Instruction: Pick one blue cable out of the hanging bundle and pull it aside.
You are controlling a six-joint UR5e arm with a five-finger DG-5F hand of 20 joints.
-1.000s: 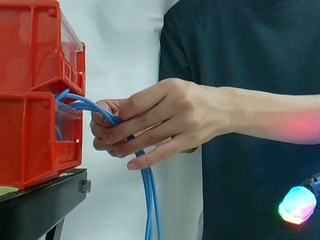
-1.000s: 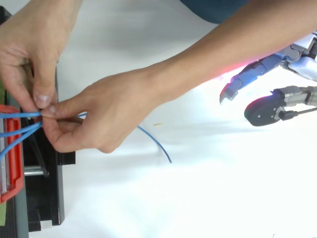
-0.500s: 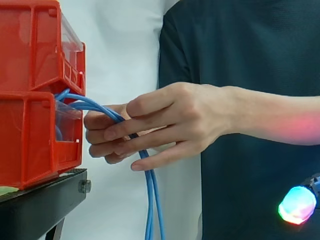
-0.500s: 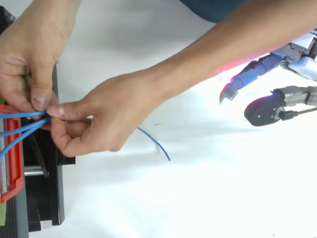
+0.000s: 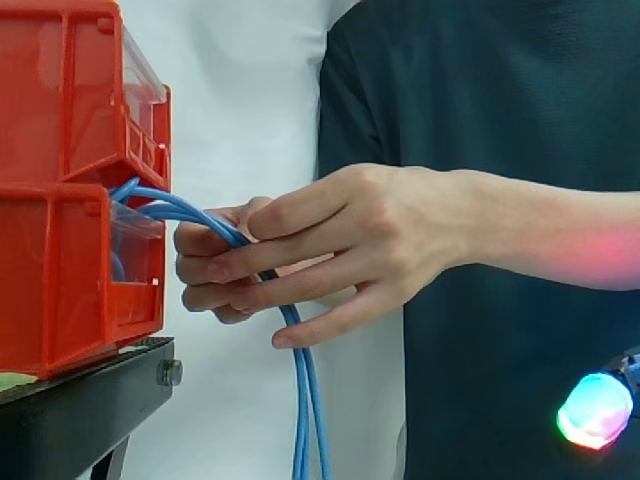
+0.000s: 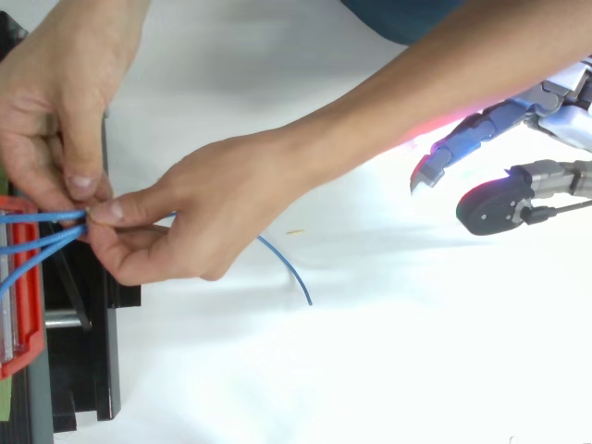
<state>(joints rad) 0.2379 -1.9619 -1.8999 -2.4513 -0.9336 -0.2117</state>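
Far left, the red bins (image 5: 70, 180) sit stacked on the black stand (image 5: 95, 400). Out from between the bins come the blue cables (image 5: 305, 410), arching past the stand's edge and dropping straight down in a bundle. Seen from above, a person's hand (image 6: 55, 102) pinches the strands just beside the bins, and a second hand (image 6: 203, 217) pinches right against it, fingertips touching. One cable end (image 6: 291, 270) curls loose beyond those fingers. Over on the right, well apart from the cables, the robot hand (image 6: 499, 202) hangs with fingers loosely spread, holding nothing. Its glowing fingertip (image 5: 595, 410) shows low at the right in the side view.
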